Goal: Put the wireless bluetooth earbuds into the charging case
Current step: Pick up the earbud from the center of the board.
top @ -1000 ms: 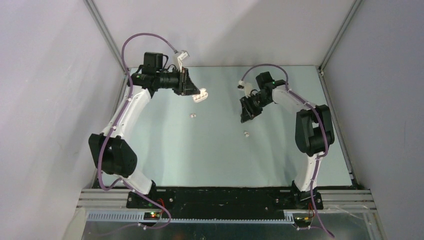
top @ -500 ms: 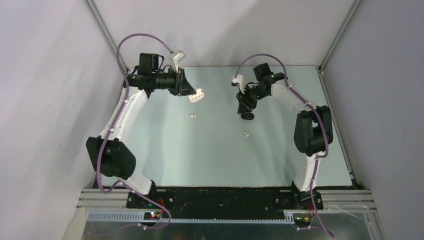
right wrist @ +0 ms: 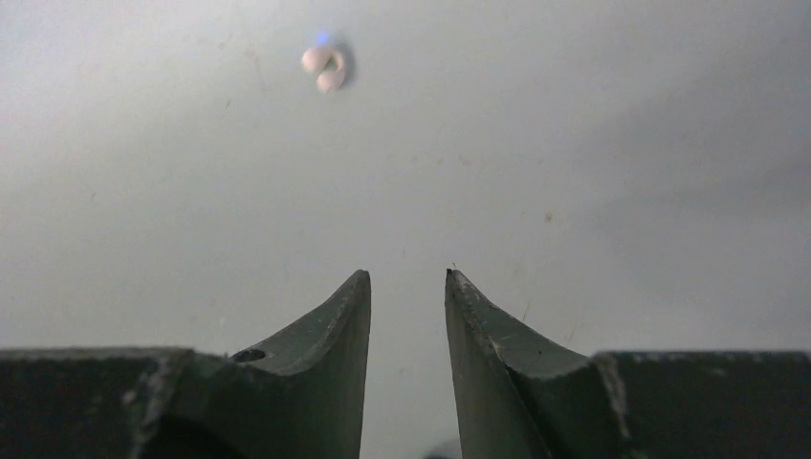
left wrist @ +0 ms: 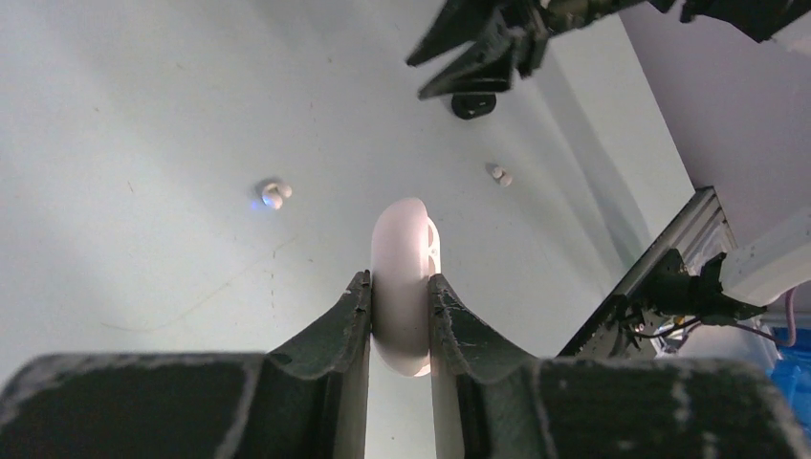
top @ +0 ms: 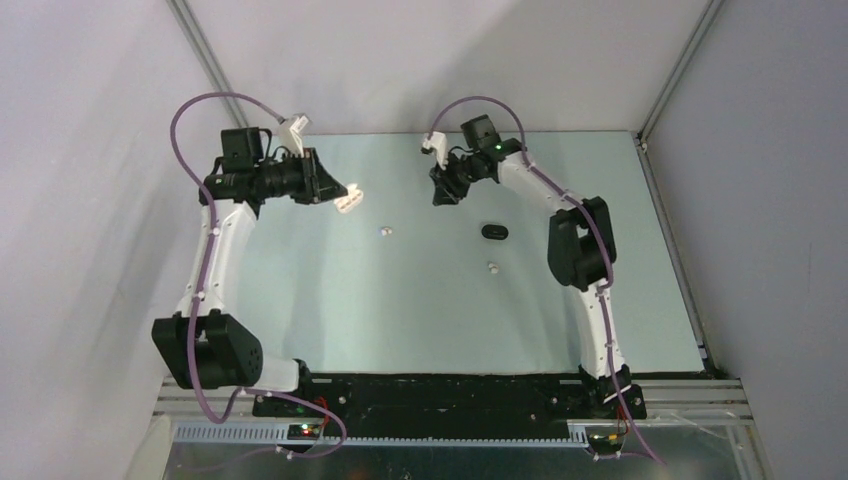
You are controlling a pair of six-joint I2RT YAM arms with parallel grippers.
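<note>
My left gripper is shut on a white oval charging case and holds it above the table at the back left. In the left wrist view the case stands edge-on between the fingers. One white earbud lies on the table between the arms. A second white earbud lies nearer the middle. My right gripper is open and empty at the back centre, and its view shows one white earbud ahead. No black earbuds show.
A black oval case lies shut on the table right of my right gripper; it also shows in the left wrist view. Grey walls and metal frame posts close in the table on three sides.
My right gripper let go of the black case on the table and swung away to the back left. My left arm drew back to the left, still holding the white case.
</note>
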